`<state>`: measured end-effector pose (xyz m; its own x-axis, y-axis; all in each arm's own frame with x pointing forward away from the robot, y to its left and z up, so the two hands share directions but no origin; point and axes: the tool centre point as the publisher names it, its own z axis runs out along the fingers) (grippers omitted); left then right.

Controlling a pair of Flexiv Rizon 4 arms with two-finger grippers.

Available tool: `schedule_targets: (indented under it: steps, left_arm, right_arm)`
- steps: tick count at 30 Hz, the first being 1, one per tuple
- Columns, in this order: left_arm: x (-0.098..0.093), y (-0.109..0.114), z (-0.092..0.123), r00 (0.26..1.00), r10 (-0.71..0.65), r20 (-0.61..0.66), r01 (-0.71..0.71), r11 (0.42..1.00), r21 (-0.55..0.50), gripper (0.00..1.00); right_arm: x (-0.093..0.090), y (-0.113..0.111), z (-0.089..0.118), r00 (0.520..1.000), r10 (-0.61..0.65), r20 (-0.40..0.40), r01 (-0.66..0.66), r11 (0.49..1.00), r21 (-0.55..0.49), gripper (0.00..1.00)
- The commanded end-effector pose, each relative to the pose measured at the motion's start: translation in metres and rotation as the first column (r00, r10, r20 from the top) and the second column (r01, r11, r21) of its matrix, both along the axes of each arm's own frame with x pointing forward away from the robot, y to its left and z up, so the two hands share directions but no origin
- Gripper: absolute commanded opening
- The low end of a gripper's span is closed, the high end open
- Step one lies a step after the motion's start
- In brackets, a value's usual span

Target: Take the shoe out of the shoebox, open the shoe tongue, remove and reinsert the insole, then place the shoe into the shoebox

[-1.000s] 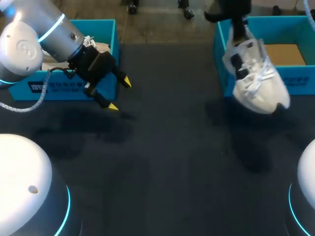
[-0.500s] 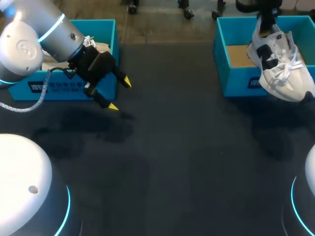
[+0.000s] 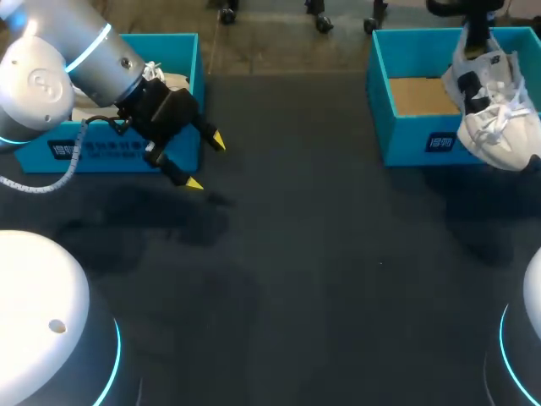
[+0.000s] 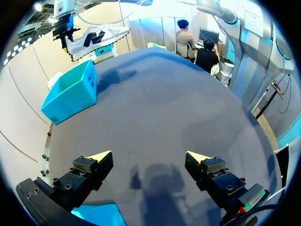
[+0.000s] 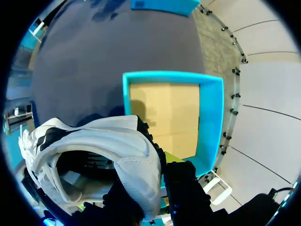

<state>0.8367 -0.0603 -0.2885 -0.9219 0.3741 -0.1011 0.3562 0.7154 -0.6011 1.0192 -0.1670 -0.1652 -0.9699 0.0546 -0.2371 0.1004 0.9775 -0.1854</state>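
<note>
A white shoe (image 3: 494, 114) with black patches hangs toe-down over the right end of the open blue shoebox (image 3: 414, 139), whose brown cardboard floor is bare. My right gripper (image 3: 475, 42) is shut on the shoe's heel collar from above. In the right wrist view the shoe (image 5: 94, 150) fills the space at my right gripper (image 5: 157, 160), with the shoebox (image 5: 209, 117) beneath it. My left gripper (image 3: 206, 162) stands open and empty beside the left blue box. From the left wrist view, my left gripper (image 4: 149, 157) faces bare table, with the shoe (image 4: 96, 37) and shoebox (image 4: 70, 92) far ahead.
A second blue box (image 3: 182, 51) stands at the back left behind my left arm, with something white inside it. Dark table mat (image 3: 296, 254) stretches between the two boxes and toward the front edge.
My right arm has carried the shoe rightward and back, from in front of the shoebox's left part to above its right end. The left arm has not moved.
</note>
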Motion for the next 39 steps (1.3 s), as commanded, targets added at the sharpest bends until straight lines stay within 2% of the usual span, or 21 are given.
schedule_targets:
  steps: [1, 8, 13, 18, 20, 25, 27, 29, 32, 33, 39]
  left_arm:
    - [-0.001, 0.0, 0.0, 1.0, 0.0, 0.002, 0.0, 1.0, 0.002, 1.0]
    - [-0.001, 0.0, 0.0, 1.0, 0.0, 0.002, 0.0, 1.0, 0.002, 1.0]
    - [-0.001, 0.0, 0.0, 1.0, 0.0, 0.002, 0.0, 1.0, 0.002, 1.0]
    - [-0.001, 0.0, 0.0, 1.0, 0.0, 0.002, 0.0, 1.0, 0.002, 1.0]
    - [-0.001, 0.0, 0.0, 1.0, 0.0, 0.002, 0.0, 1.0, 0.002, 1.0]
    - [-0.001, 0.0, 0.0, 1.0, 0.0, 0.002, 0.0, 1.0, 0.002, 1.0]
    - [-0.001, 0.0, 0.0, 1.0, 0.0, 0.002, 0.0, 1.0, 0.002, 1.0]
    - [-0.001, 0.0, 0.0, 1.0, 0.0, 0.002, 0.0, 1.0, 0.002, 1.0]
    - [-0.001, 0.0, 0.0, 1.0, 0.0, 0.002, 0.0, 1.0, 0.002, 1.0]
    - [-0.001, 0.0, 0.0, 1.0, 0.0, 0.002, 0.0, 1.0, 0.002, 1.0]
    - [-0.001, 0.0, 0.0, 1.0, 0.0, 0.002, 0.0, 1.0, 0.002, 1.0]
  right_arm:
    - [0.013, -0.024, 0.003, 1.0, 0.004, -0.014, -0.004, 1.0, 0.006, 0.0]
    - [0.028, -0.072, 0.003, 0.999, -0.031, -0.022, 0.031, 0.999, -0.011, 0.0]
    - [0.042, -0.115, -0.004, 0.988, -0.149, -0.029, 0.148, 0.989, -0.014, 0.0]
    - [0.046, -0.138, -0.005, 0.975, -0.22, -0.024, 0.219, 0.975, -0.045, 0.0]
    - [0.046, -0.155, -0.003, 0.953, -0.301, -0.018, 0.3, 0.953, -0.035, 0.0]
    - [0.045, -0.16, 0.003, 0.894, -0.447, 0.025, 0.447, 0.895, -0.007, 0.0]
    - [0.042, -0.16, 0.002, 0.854, -0.519, 0.032, 0.518, 0.855, 0.032, 0.0]
    - [0.037, -0.161, 0.002, 0.783, -0.621, 0.047, 0.616, 0.783, 0.087, 0.0]
    - [0.03, -0.162, 0.001, 0.657, -0.751, 0.065, 0.736, 0.658, 0.159, 0.0]
    - [0.028, -0.164, 0.0, 0.594, -0.801, 0.071, 0.784, 0.596, 0.173, 0.0]
    - [0.028, -0.167, -0.003, 0.381, -0.92, 0.091, 0.888, 0.391, 0.243, 0.0]
